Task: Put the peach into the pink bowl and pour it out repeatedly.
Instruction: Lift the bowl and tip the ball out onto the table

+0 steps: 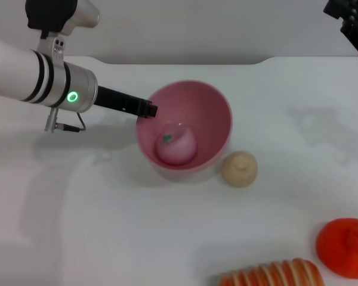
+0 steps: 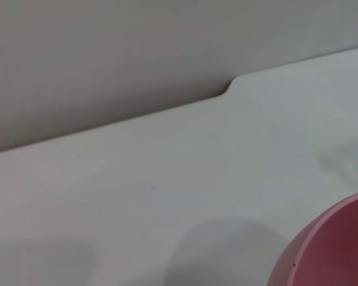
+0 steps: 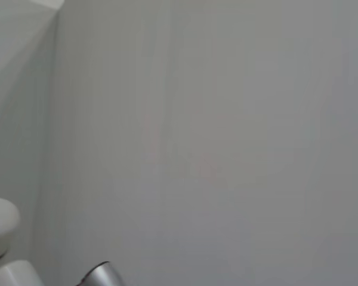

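Note:
The pink bowl [image 1: 194,104] stands on the white table near the middle, and part of its rim also shows in the left wrist view [image 2: 337,250]. The peach [image 1: 178,146], pale pink with a small green mark, lies inside the bowl at the bottom. My left gripper [image 1: 147,110] reaches in from the left, and its black fingers are closed on the bowl's left rim. My right gripper [image 1: 353,27] is moving high at the far right corner, away from the bowl.
A beige bun-like lump [image 1: 239,168] sits against the bowl's right side. An orange tangerine [image 1: 344,247] lies at the front right, with an orange-and-white striped item [image 1: 271,275] at the front edge. The table's back edge [image 1: 185,59] meets a grey wall.

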You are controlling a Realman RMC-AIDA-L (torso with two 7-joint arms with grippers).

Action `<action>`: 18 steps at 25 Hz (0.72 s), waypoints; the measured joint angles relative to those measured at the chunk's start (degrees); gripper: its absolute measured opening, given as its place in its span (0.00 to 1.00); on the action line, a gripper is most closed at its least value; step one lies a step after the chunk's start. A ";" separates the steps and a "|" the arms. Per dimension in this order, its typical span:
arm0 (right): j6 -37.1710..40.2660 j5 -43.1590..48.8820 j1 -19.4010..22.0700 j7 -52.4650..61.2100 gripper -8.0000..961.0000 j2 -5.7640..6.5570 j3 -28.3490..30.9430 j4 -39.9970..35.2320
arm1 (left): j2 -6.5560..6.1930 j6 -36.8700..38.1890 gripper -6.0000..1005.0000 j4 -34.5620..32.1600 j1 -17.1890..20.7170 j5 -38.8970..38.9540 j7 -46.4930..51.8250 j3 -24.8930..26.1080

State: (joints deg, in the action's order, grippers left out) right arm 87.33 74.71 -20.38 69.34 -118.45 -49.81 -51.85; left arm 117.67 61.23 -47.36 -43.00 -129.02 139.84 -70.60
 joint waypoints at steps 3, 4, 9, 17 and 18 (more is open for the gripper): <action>-0.20 -0.12 -0.52 -2.31 0.18 -0.08 0.34 1.88 | 0.01 0.86 0.05 0.09 0.36 0.00 0.00 -0.53; -0.35 -0.13 -0.77 -3.14 0.16 -0.13 0.39 2.52 | 0.03 1.39 0.05 0.03 0.55 0.00 0.00 -0.58; -0.43 -0.61 -1.41 -6.20 0.03 -0.37 0.25 4.86 | 0.09 3.59 0.05 -0.36 1.08 0.05 0.00 -0.58; -0.36 -0.88 -2.07 -9.27 0.01 -0.40 0.39 8.72 | 0.05 4.05 0.05 -0.37 1.48 0.09 0.00 -0.20; -0.36 -1.05 -2.10 -9.30 0.01 -0.40 0.43 8.80 | 0.07 4.05 0.05 -0.37 1.41 0.09 0.00 -0.24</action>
State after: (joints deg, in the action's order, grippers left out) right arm 86.97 73.66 -22.48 60.04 -118.84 -49.38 -43.05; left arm 117.74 65.28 -47.73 -41.59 -128.93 139.84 -70.84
